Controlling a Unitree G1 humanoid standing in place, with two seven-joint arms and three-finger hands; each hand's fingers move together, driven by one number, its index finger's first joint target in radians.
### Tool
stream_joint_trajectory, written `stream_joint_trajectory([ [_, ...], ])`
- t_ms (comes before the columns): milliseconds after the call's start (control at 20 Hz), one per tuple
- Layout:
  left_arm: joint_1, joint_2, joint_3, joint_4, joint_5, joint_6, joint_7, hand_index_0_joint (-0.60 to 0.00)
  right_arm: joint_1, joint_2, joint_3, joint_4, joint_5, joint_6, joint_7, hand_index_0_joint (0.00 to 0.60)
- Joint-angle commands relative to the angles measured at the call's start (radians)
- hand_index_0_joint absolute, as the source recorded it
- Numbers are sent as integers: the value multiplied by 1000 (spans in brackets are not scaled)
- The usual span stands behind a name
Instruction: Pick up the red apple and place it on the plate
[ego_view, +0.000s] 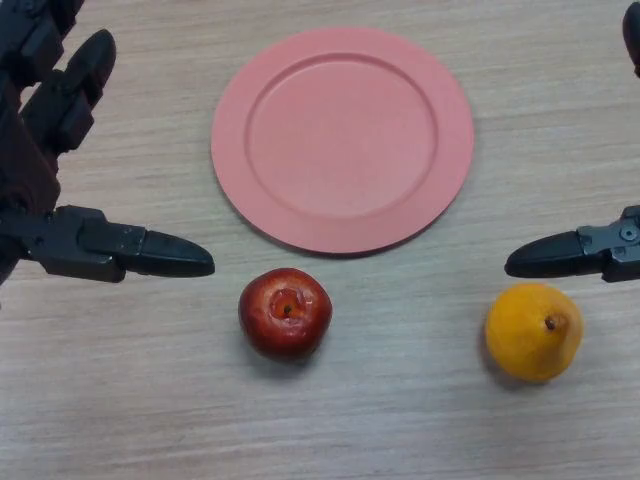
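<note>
A red apple (285, 311) sits on the wooden table, stem up, just below the front rim of a pink plate (342, 138). The plate holds nothing. My left hand (60, 150) is at the left edge, open, fingers spread; its thumb (150, 253) points right toward the apple and stops a short way to the apple's left. My right hand (590, 250) shows at the right edge, one straight finger pointing left above the orange fruit.
An orange-yellow fruit (534, 331) lies on the table to the right of the apple, under my right hand's finger. The wooden table (400, 420) spreads all around.
</note>
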Motion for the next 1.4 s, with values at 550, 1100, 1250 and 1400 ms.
stream_joint_trajectory([
  [550, -57, 73, 57, -9, -4, -93, 25, 0, 4, -9, -16, -57, 42, -140, -18, 0],
  [1100, 154, -32, 90, -167, 80, -155, -124, 0, -7, 0, -4, -34, 41, -137, -1, 0],
  [1250, 192, -105, 30, -202, 108, -102, -53, 0, -14, -11, -23, -17, 48, -138, 3, 0],
  [1400, 315, -181, -97, -120, 311, -330, -114, 0, -12, -14, -12, 17, 24, -165, -5, 0],
])
